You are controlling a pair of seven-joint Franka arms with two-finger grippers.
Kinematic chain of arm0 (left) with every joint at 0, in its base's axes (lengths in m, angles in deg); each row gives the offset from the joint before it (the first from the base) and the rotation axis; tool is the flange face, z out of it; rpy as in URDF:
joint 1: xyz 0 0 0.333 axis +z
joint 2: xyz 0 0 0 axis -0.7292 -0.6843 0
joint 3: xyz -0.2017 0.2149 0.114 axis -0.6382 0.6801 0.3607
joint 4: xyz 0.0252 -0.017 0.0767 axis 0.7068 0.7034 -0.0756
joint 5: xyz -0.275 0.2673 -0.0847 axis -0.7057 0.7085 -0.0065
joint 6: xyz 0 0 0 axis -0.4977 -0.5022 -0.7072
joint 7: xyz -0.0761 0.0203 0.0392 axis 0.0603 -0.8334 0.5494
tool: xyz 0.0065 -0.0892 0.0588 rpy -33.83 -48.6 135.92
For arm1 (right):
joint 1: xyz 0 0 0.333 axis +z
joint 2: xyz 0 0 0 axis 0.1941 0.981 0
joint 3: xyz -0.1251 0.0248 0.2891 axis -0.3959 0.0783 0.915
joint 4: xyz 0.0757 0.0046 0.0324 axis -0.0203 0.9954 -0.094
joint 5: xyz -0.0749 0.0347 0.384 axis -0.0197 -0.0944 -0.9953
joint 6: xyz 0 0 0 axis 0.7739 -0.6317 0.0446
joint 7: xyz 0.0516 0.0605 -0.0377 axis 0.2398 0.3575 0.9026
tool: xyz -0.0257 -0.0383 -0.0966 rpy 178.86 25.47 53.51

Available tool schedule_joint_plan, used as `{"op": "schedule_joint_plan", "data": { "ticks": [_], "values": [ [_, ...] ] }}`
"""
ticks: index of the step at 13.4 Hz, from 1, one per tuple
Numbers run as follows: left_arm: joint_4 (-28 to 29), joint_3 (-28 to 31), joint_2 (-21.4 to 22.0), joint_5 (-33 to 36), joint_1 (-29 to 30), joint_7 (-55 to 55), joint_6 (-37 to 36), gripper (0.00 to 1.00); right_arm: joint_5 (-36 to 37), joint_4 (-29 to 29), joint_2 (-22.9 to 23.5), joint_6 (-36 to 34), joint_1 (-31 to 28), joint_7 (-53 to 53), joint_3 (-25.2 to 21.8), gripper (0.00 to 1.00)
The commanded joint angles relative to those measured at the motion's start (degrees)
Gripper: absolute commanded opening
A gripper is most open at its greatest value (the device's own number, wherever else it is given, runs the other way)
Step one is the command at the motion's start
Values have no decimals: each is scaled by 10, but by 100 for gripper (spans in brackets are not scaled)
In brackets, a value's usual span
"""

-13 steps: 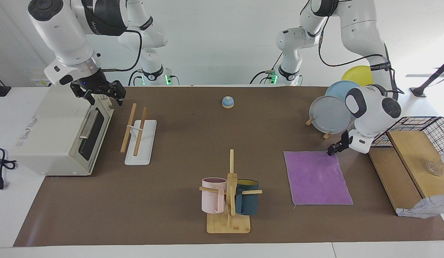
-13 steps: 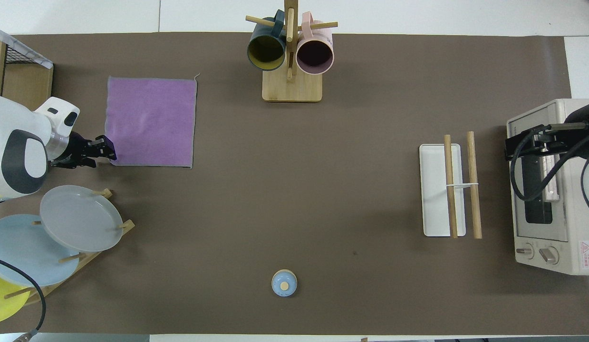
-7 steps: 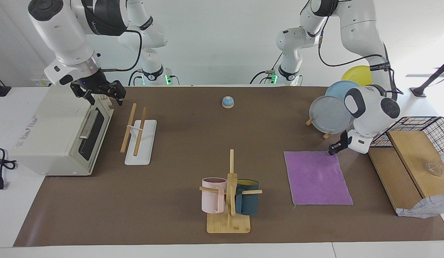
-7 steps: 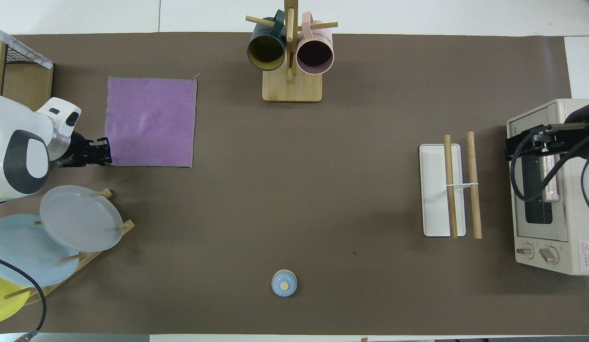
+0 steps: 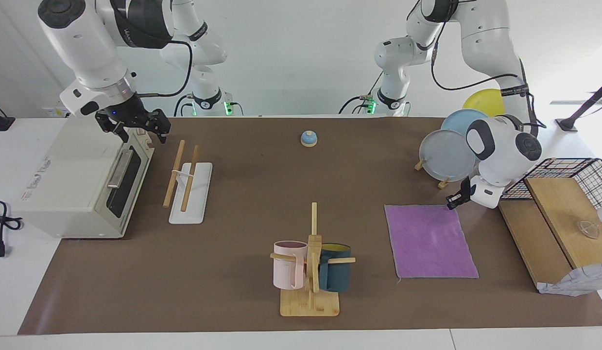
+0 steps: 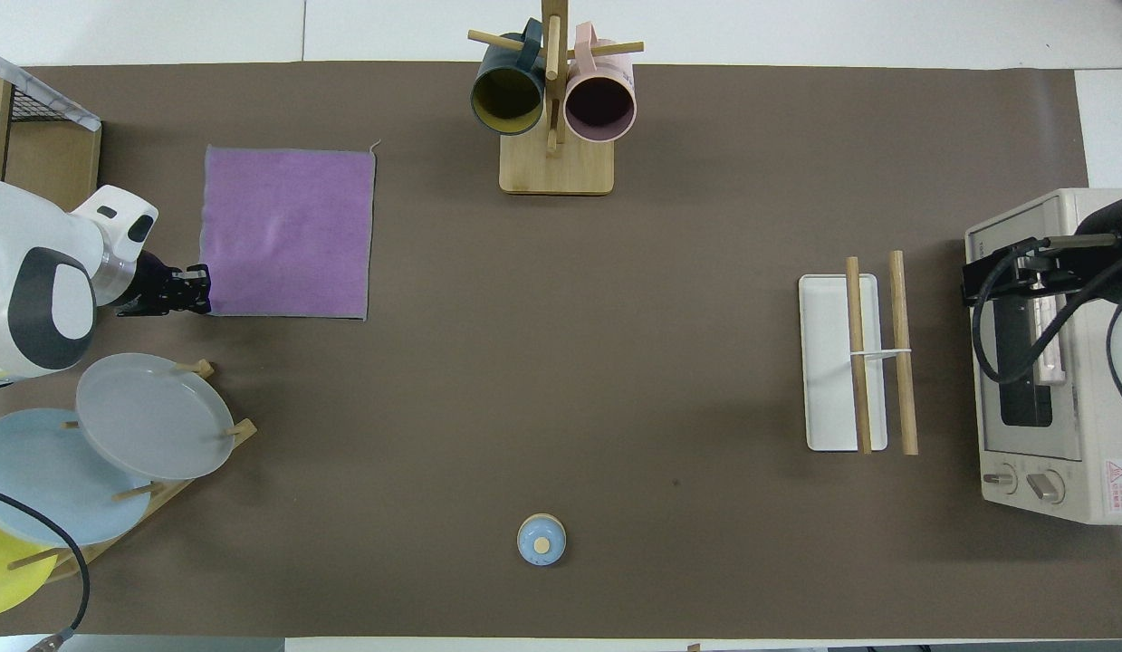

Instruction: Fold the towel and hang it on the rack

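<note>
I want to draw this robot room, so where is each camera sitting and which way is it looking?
Facing view: high across the table, looking at the robots; both arms show in part, the left claw at the towel's corner, the right claw over the toaster oven.
Overhead view: high above the robots' end, looking steeply down; only the claws and wrists show.
Both share the towel, rack and mug stand, half a turn apart.

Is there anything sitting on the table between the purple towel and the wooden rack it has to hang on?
Nothing visible blocks the way. The towel lies flat at the left arm's end, the rack at the right arm's end beside the toaster oven. The mug stand sits farther from the robots than a straight path, the bell nearer.
</note>
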Motion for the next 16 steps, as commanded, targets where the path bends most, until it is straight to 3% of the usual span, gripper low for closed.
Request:
{"op": "schedule_joint_plan", "data": {
  "ticks": [1,4,10,14,16],
  "values": [
    [0,2,17,-2,-3,71,1,0,-15,-5,0,-8,-2,11,-2,100],
    [-1,0,45,1,-27,111,-2,0,-15,-5,0,-8,-2,11,-2,100],
    [-13,-1,72,28,-149,124,5,0,-15,-5,0,-8,-3,11,-2,100],
    [74,1,88,29,-232,112,84,0,-15,-5,0,-8,-3,11,-2,100],
    [122,1,88,29,-244,99,139,0,-15,-5,0,-8,-2,11,-2,100]
  ]
}}
